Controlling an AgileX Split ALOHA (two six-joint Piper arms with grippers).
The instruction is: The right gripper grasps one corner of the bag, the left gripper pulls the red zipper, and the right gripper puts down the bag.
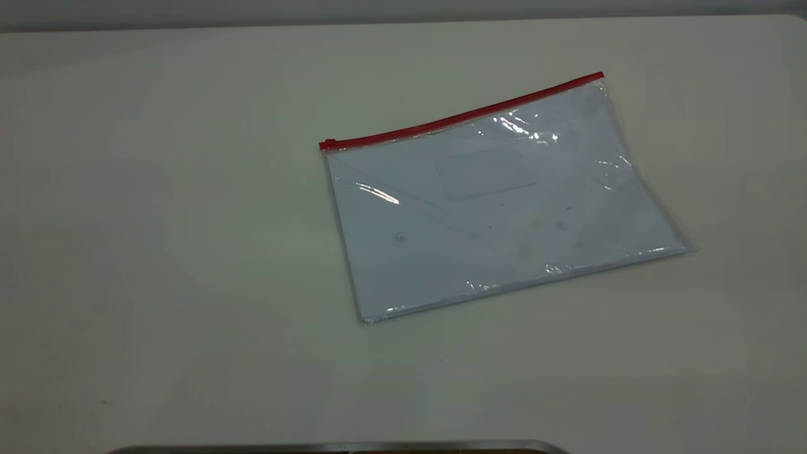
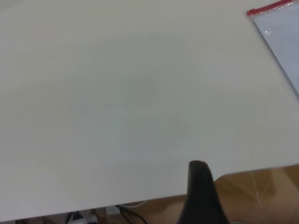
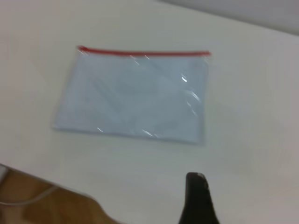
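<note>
The bag (image 1: 498, 202) lies flat on the white table (image 1: 189, 221), right of centre: a clear glossy pouch with white paper inside. The red zipper (image 1: 463, 115) runs along its far long edge, with the small slider at the left end (image 1: 328, 144). Neither gripper shows in the exterior view. In the left wrist view, the left gripper (image 2: 200, 169) is a single black wedge over the table's near edge, far from the bag's corner (image 2: 280, 28). In the right wrist view, the right gripper (image 3: 196, 179) is a single black wedge, well short of the bag (image 3: 135, 95). Both are empty.
The table's edge with wooden floor and cables below shows in the left wrist view (image 2: 252, 191). A grey rim (image 1: 340, 448) sits at the near edge of the exterior view. Bare tabletop surrounds the bag.
</note>
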